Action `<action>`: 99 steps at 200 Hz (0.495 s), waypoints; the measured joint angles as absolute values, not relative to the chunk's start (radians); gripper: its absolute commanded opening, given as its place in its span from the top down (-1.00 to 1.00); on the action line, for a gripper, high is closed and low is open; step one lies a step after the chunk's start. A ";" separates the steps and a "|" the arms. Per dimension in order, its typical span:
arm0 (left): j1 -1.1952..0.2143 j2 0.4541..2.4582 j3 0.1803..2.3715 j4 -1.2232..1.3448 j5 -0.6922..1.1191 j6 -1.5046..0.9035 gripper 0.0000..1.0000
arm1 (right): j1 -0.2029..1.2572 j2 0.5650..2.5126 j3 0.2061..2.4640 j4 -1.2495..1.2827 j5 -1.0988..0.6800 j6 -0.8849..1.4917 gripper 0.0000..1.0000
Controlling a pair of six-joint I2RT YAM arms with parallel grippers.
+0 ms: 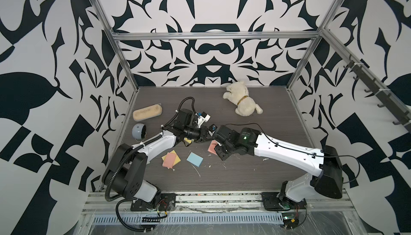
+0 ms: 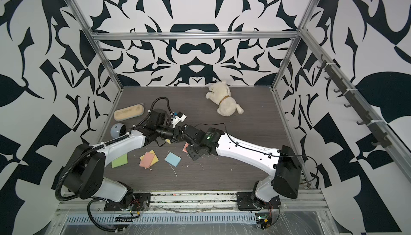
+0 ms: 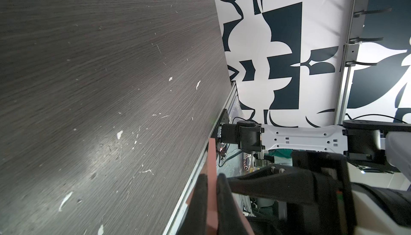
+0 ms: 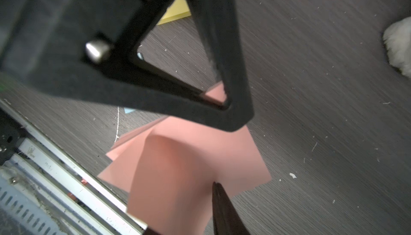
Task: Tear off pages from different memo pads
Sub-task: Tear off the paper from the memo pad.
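Observation:
My left gripper (image 3: 211, 178) is shut on a pink memo pad (image 3: 212, 156), held edge-on above the table's middle; the pad (image 1: 213, 147) shows in both top views (image 2: 186, 148). Against it, my right gripper (image 4: 211, 191) is closing on the pad's top pink page (image 4: 173, 173), which curls up off the pad (image 4: 244, 156); one of this gripper's fingers is hidden behind the sheet. On the table lie a blue pad (image 1: 195, 159), a yellow pad (image 1: 188, 141) under the left arm, a green pad (image 2: 119, 160), and loose pink (image 1: 169, 159) and yellow (image 1: 176, 160) pages overlapping.
A white plush dog (image 1: 242, 99) lies at the back. A tan oblong case (image 1: 147, 111) and a round grey-blue gadget (image 1: 139, 131) sit at the left edge. White paper scraps (image 1: 196, 170) dot the dark table. A metal rail (image 1: 211, 197) runs along the front.

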State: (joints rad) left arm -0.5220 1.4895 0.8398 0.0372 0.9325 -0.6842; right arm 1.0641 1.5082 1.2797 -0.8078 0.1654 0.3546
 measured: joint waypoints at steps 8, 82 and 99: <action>-0.522 1.489 0.840 0.040 0.933 -0.686 1.00 | 1.069 1.512 1.286 -0.807 0.181 0.352 0.41; -0.522 1.489 0.840 0.039 0.932 -0.703 0.93 | 1.095 1.522 1.328 -0.824 0.263 0.303 0.93; -0.518 1.489 0.844 0.029 0.932 -0.702 0.65 | 1.095 1.522 1.338 -0.839 0.271 0.282 0.95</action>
State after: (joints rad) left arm -0.5182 1.4895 0.8440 0.0292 0.9321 -0.7021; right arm 1.0950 1.5223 1.3384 -0.8387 0.2707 0.2825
